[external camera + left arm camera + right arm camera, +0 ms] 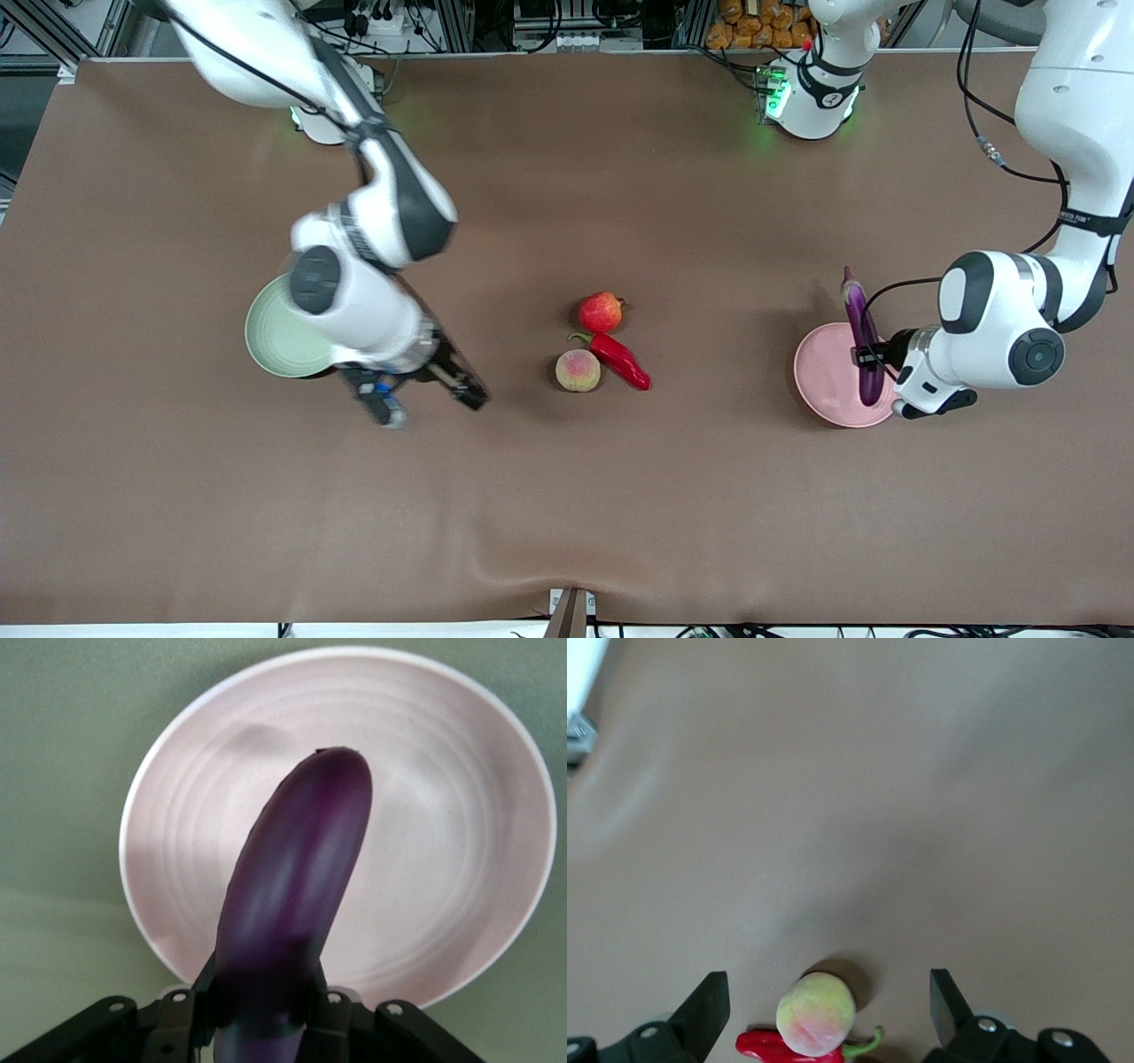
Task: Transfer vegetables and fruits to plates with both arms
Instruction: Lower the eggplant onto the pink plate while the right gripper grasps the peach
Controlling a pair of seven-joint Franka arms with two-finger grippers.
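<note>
Brown worktop [567, 496] spreads bare nearest the camera. Over the pink plate [819, 377] at the left arm's end, the left hand [864, 359] pinches the eggplant [859, 332] above it, so the set-down is in hand; it needs lowering, then release. Beside the green plate [270, 341], the right hand [425, 394] is spread wide, aimed at the peach [578, 369], chili pepper [620, 359] and apple [601, 312] mid-worktop.
</note>
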